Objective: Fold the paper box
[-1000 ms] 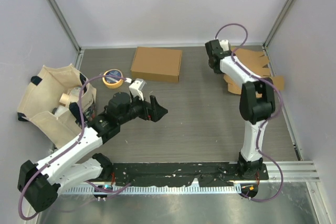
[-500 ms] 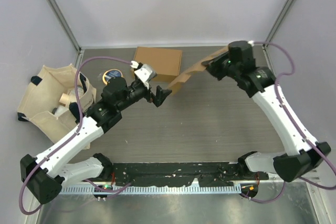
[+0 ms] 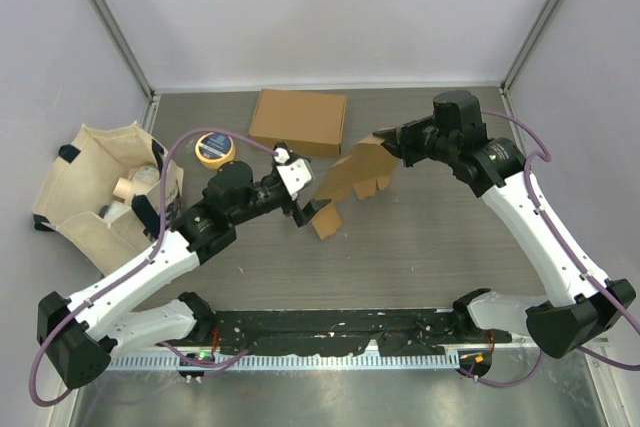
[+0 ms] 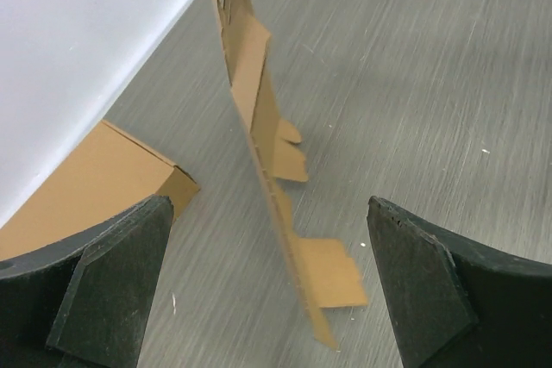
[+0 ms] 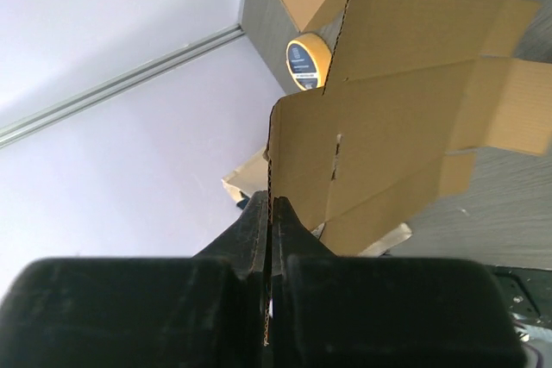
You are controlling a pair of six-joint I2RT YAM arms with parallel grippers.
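Jaws of the right gripper (image 3: 384,143) clamp the top edge of the flat cardboard blank (image 3: 352,175), dangling it above mid-table. The left gripper (image 3: 301,206) gapes wide beside it. No panel looks folded; all the folding remains.

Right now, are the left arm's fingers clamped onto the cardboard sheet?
No, the left fingers stand wide apart without touching the cardboard sheet; the right fingers pinch it.
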